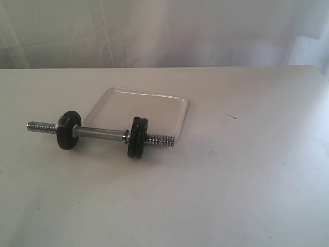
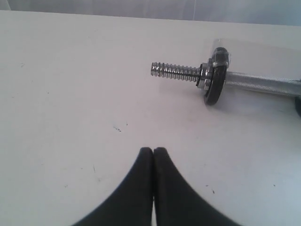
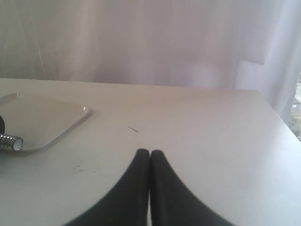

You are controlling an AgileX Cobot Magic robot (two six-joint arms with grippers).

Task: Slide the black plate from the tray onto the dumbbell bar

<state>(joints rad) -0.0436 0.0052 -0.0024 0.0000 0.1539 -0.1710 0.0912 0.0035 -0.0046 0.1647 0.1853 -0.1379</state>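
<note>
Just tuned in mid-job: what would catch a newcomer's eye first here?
The dumbbell bar lies on the white table, black discs near both threaded ends. Just behind it sits the cream tray, no plate visible in it. The left pincer and right pincer are both shut, holding nothing.

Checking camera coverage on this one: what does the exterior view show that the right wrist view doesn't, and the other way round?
Only the exterior view: the smooth middle of the dumbbell bar and the single black disc beyond it. Only the right wrist view: the right gripper, jaws shut together. Both: the tray, the bar's threaded end by it, and the white table.
</note>
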